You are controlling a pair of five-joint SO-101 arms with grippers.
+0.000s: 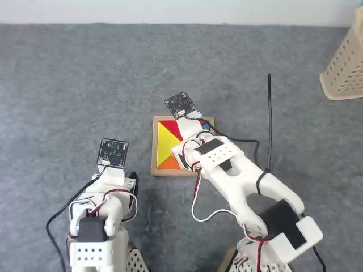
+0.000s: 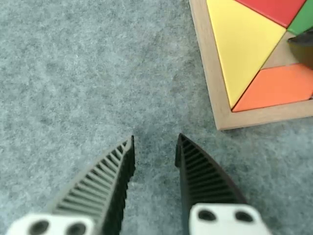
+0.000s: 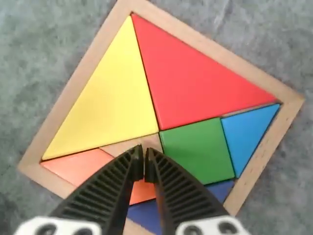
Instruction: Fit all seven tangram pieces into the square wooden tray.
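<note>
Right wrist view looks straight down into the tray (image 3: 79,83), which lies on the grey mat (image 3: 29,39); I use the tray as my reference throughout. Inside it I can see the yellow triangle (image 3: 110,98) and the red triangle (image 3: 190,83) side by side, sharing one long edge; the green square (image 3: 198,149) sits at the tray's middle, touching the red triangle, with the blue triangle (image 3: 247,134) between it and the rim; the orange piece (image 3: 78,164) lies along the yellow triangle's base; the dark blue piece (image 3: 146,215) is partly hidden by my fingers. A bare patch of wood (image 3: 122,146) shows at the tray's centre, between yellow, orange and green. My right gripper (image 3: 144,152) hangs over that patch, its fingers clenched tip to tip with nothing between them. My left gripper (image 2: 155,138) is over the mat just outside the tray's orange corner, fingers released and spread, grasping nothing; the tray rim (image 2: 212,63) is close by but not touched. From the high view, a basket (image 1: 346,62) stands well away from the tray.
</note>
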